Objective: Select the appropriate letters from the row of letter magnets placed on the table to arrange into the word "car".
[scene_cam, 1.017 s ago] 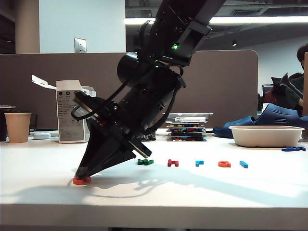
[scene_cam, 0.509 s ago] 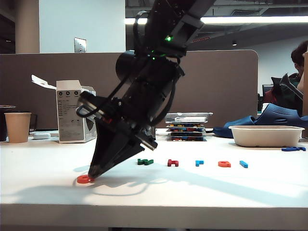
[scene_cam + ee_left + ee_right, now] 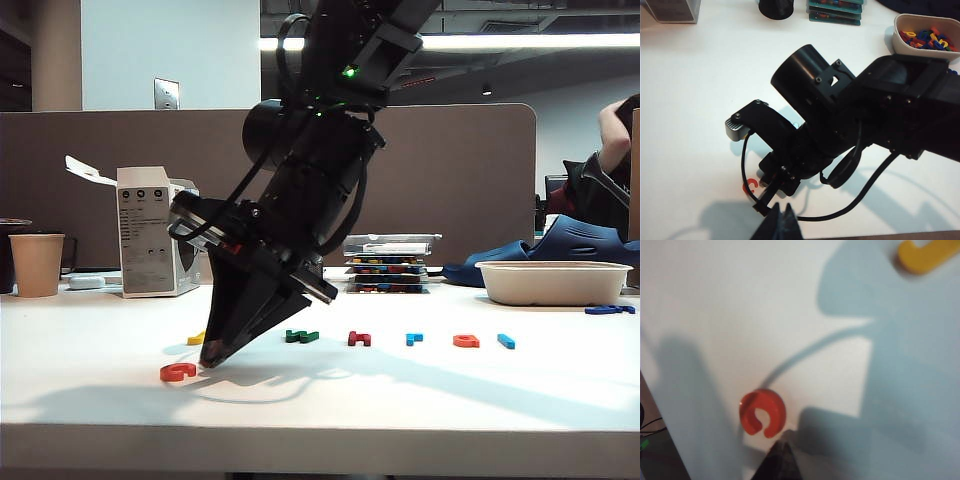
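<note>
Exterior view: the right gripper [image 3: 212,360] hangs at lower left of centre, tips pointed down just above the table [image 3: 420,395]. Its fingers are pressed together with nothing between them. The orange-red c [image 3: 178,372] lies flat on the table immediately left of the tips, apart from them. The arm's bulk covers much of the middle of the frame.

Row of letter magnets, mid-frame: the yellow letter [image 3: 196,339] shows only as a sliver behind the gripper. The green letter [image 3: 302,337], dark red letter [image 3: 359,339], light blue r [image 3: 414,339], orange-red a [image 3: 466,341] and blue bar [image 3: 507,341] lie in a line running right, each apart from the next. Their shapes are small and hard to read.

Right wrist view: the c [image 3: 762,412] sits just beside the closed tips [image 3: 782,440], its opening facing the lower edge; whether they touch cannot be told. The yellow letter [image 3: 927,254] is cut off by the upper right edge and blurred.

Left wrist view: the left gripper [image 3: 781,214] appears at bottom centre, fingers together and empty, cut off by the edge. The right arm [image 3: 840,125] fills the centre and half hides the c [image 3: 749,187]. A beige tray [image 3: 900,42] of letters is cut off at upper right.
</note>
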Tool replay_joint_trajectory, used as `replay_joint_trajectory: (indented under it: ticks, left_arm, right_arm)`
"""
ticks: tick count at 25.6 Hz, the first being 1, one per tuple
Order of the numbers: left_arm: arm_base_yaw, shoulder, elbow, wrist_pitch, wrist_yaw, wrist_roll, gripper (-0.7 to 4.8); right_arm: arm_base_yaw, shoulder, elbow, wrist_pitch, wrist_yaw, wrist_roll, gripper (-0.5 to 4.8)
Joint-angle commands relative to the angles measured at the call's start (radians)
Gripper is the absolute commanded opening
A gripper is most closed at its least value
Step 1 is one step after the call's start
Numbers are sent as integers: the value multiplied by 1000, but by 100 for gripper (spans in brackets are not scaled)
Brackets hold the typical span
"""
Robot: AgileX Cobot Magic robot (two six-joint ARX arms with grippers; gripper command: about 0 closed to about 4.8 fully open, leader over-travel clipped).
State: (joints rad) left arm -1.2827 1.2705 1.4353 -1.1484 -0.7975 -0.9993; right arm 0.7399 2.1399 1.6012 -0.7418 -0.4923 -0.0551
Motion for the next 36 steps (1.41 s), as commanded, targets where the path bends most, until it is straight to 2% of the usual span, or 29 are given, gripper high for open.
replay_joint_trajectory:
  ticks: [1,7,20,36]
  left_arm:
    - [1,-3,2,-2,-10,4,-5]
    - [1,-3,2,-2,-10,4,-5]
    - [1,-3,2,-2,-10,4,-5]
    - [1,-3,2,-2,-10,4,-5]
  right_arm:
    - [0,-11,5,-32,-8,-6,-6]
    - [4,-12,5,-76,-53,-6,-6]
    - [8,-11,5,-8,-52,3,-6]
    - [9,-6,5,-5,-68,7,-6]
